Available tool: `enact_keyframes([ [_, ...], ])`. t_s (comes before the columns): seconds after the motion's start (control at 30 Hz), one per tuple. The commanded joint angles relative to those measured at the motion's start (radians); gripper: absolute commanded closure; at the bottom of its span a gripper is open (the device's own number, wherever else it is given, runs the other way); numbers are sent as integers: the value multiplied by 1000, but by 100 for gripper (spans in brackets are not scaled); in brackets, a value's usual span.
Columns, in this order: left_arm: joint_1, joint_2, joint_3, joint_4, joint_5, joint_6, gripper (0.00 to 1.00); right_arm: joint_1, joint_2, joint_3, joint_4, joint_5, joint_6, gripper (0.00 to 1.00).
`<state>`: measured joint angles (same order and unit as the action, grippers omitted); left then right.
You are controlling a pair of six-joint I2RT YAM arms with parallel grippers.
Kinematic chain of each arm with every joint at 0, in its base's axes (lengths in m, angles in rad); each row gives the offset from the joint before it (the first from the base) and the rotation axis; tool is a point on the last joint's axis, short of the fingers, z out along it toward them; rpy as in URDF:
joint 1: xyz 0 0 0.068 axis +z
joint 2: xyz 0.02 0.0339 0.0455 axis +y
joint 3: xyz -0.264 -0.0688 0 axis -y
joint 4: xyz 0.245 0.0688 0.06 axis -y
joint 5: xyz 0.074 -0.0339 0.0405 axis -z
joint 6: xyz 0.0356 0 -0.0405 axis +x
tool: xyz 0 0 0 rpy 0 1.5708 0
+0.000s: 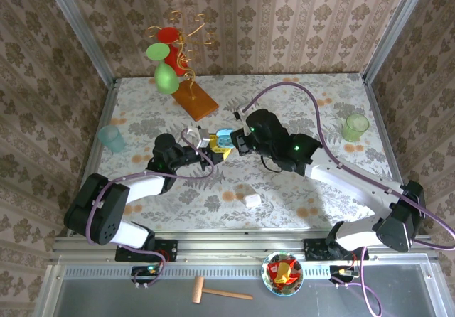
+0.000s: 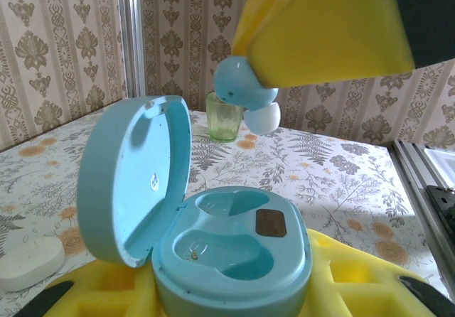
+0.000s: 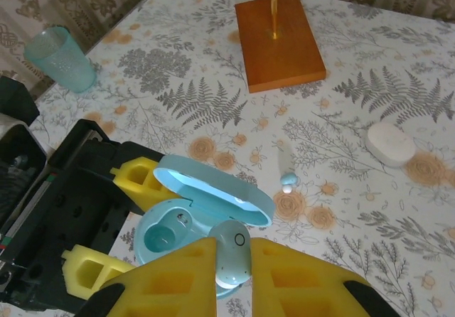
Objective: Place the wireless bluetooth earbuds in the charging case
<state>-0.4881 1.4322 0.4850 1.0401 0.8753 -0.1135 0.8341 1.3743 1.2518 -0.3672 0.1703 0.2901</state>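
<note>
Near the middle of the counter [image 1: 298, 97] we saw the two claws meeting tip to tip. The left claw [image 1: 211, 146], reaching in from the left, was closed on the case [image 2: 234, 253], its yellow pads [image 3: 134, 176] pressed against the pale blue body on either side. The case stood open, with its lid [image 2: 135, 182] tilted up and two wells showing in the base.

The right claw [image 1: 236, 144], coming from the right, gripped an earbud [image 3: 233, 256] between its own yellow pads. In the left wrist view that earbud [image 2: 242, 82], pale blue with a white tip, hung above the wells, apart from the case. Which well it lined up with we could not tell.

A loose earbud [image 3: 286, 180] lay on the counter just beyond the case. A white case [image 1: 252, 200] lay closed nearer the arms. A wooden base [image 1: 195, 100] stood at the back, left of centre, a teal cup [image 1: 111, 138] at the left edge, and a green cup [image 1: 355, 127] at the right.
</note>
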Motion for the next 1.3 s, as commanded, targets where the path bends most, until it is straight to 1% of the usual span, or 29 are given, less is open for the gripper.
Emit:
enact_keyframes([
  [0.0, 7, -19, 18, 29, 28, -29, 75, 8, 41, 29, 17, -27, -26, 85],
  [0.3, 7, -30, 23, 25, 17, -33, 75, 8, 60, 3, 10, -29, -21, 85],
  [0.77, 7, -43, 25, 16, 1, -32, 75, 9, 32, -26, -22, 0, -47, 85],
  [0.87, 7, -44, 26, 16, 1, -30, 75, 11, 34, -24, -24, -28, -56, 85],
  [0.97, 8, -46, 24, 15, 2, -26, 75, 14, 30, -18, -23, -56, -63, 79],
  [1.1, 7, -43, 25, 15, 2, -18, 75, 13, 25, -13, -22, -48, -67, 72],
  [1.13, 7, -43, 26, 16, 4, -18, 75, 13, -10, -10, -22, -43, -63, 69],
  [1.2, 7, -41, 27, 15, 9, -11, 75, 10, -20, -6, -21, -34, -53, 62],
  [1.27, 7, -41, 23, 16, 10, 5, 75, 2, -34, -9, -16, -38, -37, 58],
])
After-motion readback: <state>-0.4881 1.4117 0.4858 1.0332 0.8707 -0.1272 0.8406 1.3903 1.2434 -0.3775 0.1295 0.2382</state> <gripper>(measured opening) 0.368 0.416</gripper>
